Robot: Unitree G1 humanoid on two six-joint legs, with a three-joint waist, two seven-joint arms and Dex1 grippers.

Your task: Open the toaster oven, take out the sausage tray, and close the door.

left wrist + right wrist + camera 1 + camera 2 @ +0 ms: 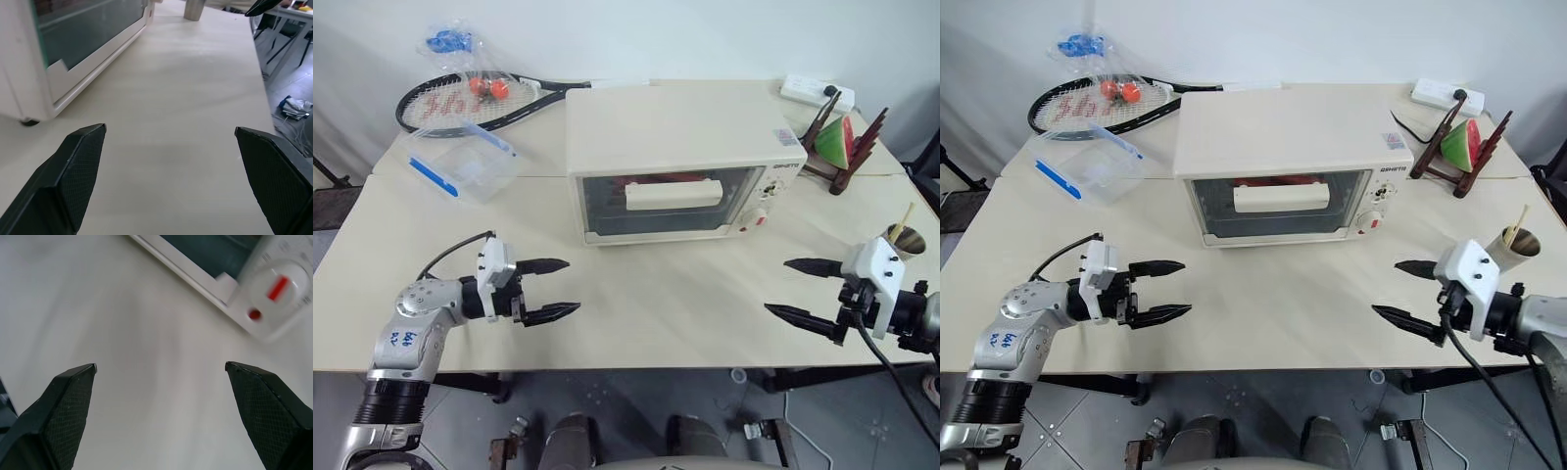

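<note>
— Where's the oven?
— I see the boxy cream oven (680, 162) mid-bench (636, 313), glass door (661, 201) shut; red shapes inside, hard to make out.
— Fingers?
— Both grippers' black tapered fingers, left (551, 290) and right (800, 288), spread, empty.

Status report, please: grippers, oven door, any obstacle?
Left gripper and right gripper open, empty. Toaster oven door shut. Table between: no obstacle.

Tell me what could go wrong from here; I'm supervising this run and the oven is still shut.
1. The door hinges low and swings out over the table between the open left gripper and open right gripper; it could strike either.
2. The handle is a broad bar; a shallow pinch may slip.
3. Pulling could drag the toaster oven forward rather than open it.
</note>
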